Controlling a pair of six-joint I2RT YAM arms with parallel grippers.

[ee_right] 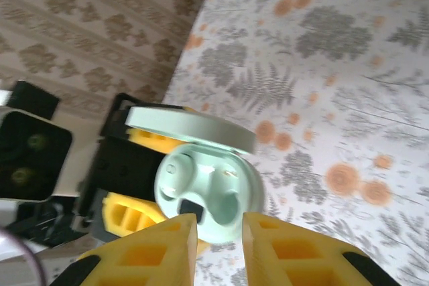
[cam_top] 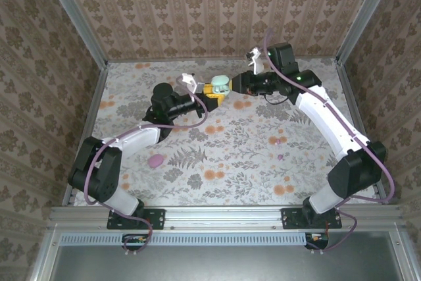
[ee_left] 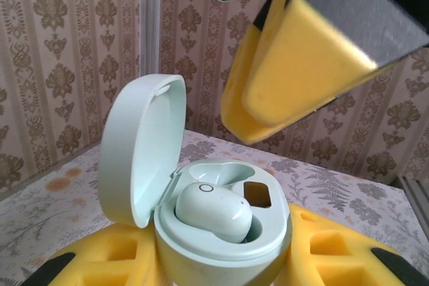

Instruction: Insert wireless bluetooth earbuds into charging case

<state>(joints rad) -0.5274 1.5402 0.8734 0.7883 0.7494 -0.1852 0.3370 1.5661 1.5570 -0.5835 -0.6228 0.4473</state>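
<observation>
Lower frame, left wrist view: left gripper (ee_left: pixel 221 258) clamped on the charging case (ee_left: pixel 201 244); right gripper (ee_right: pixel 219 227) just beyond, jaws parted narrowly, nothing between them; I judge a nudge could knock the lid (ee_left: pixel 141 145) shut or unseat the earbud (ee_left: pixel 214 211). Case mint, glossy, lid upright; one socket (ee_left: pixel 229 171) empty, one filled.

Bright even light, soft shadows, right wrist view blurred, sheen on charging case (ee_left: pixel 141 145)
</observation>
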